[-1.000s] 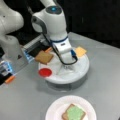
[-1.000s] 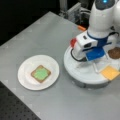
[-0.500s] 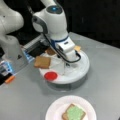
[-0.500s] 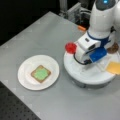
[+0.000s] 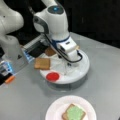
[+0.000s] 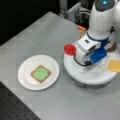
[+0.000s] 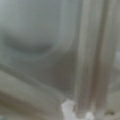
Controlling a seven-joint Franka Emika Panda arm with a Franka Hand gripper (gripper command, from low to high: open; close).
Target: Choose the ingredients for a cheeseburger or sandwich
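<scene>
In a front view the gripper (image 5: pixel 67 67) hangs low over the round white tray (image 5: pixel 83 68), fingers pointing down at its bare middle; whether the jaws are parted or hold anything cannot be told. On the tray, the red tomato slice (image 5: pixel 52 76) lies at 8 o'clock from the gripper near the rim, a toast square (image 5: pixel 42 63) sits at 9 o'clock half over the edge, and the dark patty (image 5: pixel 50 51) lies at 10 o'clock. On the white plate (image 5: pixel 56 108), at 6 o'clock from the tray, rests the sandwich (image 5: pixel 73 113): 1 toast with green lettuce on top

In a front view the gripper (image 6: pixel 88 65) is down on the tray (image 6: pixel 75 72), mostly hidden by the wrist. The tomato slice (image 6: pixel 70 49) sits at 10 o'clock from it on the rim, the orange cheese square (image 6: pixel 114 66) at 3 o'clock. The plate (image 6: pixel 25 80) with the sandwich (image 6: pixel 40 73) lies well apart at 9 o'clock

The wrist view shows only blurred pale surfaces, with nothing identifiable
</scene>
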